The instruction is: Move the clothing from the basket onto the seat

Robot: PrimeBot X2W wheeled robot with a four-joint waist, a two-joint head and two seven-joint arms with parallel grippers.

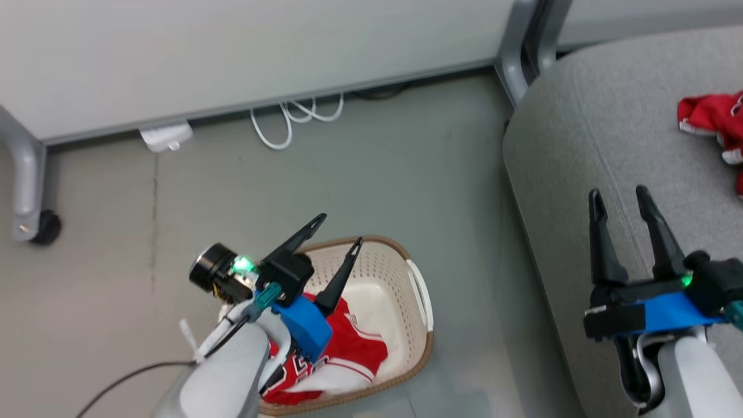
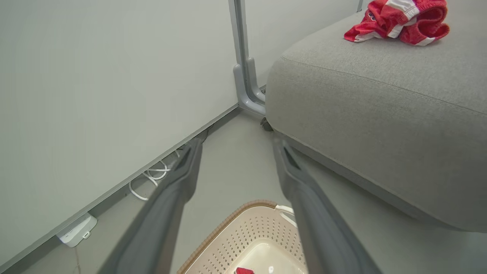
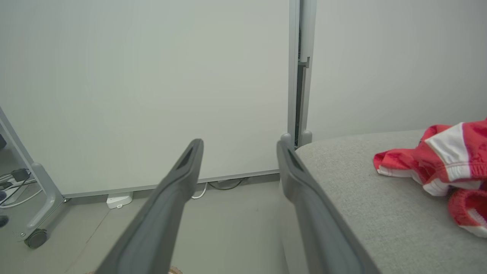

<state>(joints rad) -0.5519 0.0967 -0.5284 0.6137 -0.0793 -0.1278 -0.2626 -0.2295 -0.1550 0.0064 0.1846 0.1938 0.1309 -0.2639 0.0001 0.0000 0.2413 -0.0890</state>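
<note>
The red jersey with black-and-white lettering lies in the cream basket on the floor; a scrap of the jersey shows in the basket at the bottom edge of the left wrist view. My left gripper hovers open over the basket, nothing between its fingers. The red shorts with white trim lie crumpled on the grey seat, also seen as shorts on the seat and shorts on the seat. My right gripper is open above the seat's left part, empty.
White partition panels on grey castor legs stand behind. White cables and a power strip lie at the panel's foot. Grey floor separates basket and seat.
</note>
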